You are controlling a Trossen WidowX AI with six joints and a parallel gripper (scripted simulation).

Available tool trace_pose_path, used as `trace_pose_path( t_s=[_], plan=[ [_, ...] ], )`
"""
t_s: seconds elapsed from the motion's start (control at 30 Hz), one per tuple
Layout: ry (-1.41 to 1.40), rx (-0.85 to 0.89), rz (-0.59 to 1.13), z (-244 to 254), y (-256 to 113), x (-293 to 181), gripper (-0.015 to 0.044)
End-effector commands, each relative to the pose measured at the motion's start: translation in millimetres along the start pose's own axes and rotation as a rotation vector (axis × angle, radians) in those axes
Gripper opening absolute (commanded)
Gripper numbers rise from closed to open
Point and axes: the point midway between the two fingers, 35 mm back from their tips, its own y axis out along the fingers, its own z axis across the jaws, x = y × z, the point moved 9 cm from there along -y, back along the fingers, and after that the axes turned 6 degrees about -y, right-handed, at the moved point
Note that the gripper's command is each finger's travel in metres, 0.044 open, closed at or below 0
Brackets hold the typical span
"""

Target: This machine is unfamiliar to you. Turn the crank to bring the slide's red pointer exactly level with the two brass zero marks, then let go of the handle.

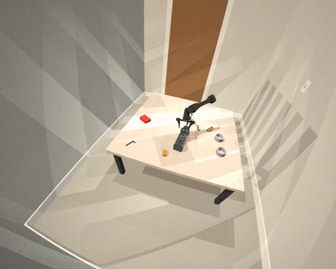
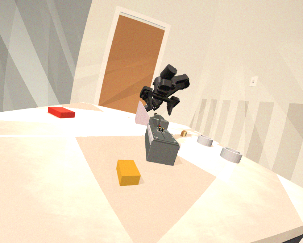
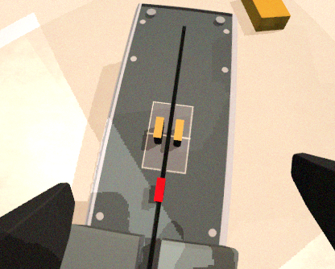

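The dark grey machine (image 1: pixel 181 143) (image 2: pixel 161 153) (image 3: pixel 197 68) stands on the table, with a slot along its top. The slide's red pointer (image 2: pixel 160 126) (image 3: pixel 159 189) sits in the slot, off the two brass marks and toward the crank end. In the wrist view a clear gap separates it from the left brass mark (image 3: pixel 159 127) and the right brass mark (image 3: pixel 179 130). My gripper (image 2: pixel 160 111) (image 3: pixel 183 180) is wide open and empty, above the crank end of the machine. The crank handle is not in the wrist view and I cannot make it out clearly in the top and exterior views.
An orange block (image 1: pixel 164 153) (image 2: pixel 126 168) (image 3: pixel 267 9) lies near the machine's far end from the crank. A red block (image 1: pixel 145 118) (image 2: pixel 61 112), a small tan block (image 1: pixel 210 129) (image 2: pixel 183 133), two grey rings and two thin black angled pieces lie around. A pink panel (image 2: pixel 141 116) stands behind the machine.
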Motion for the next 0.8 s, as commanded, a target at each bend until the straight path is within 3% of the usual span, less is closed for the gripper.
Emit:
trace_pose_path(
  t_s=[0.0,0.3,0.77],
  plan=[
    [0.004,-0.006,0.001,-2,-3,3,0.0440],
    [0.001,-0.002,0.001,-5,-40,33,0.0440],
    [0.123,-0.085,-0.030,31,-89,-12,0.0440]
  ],
)
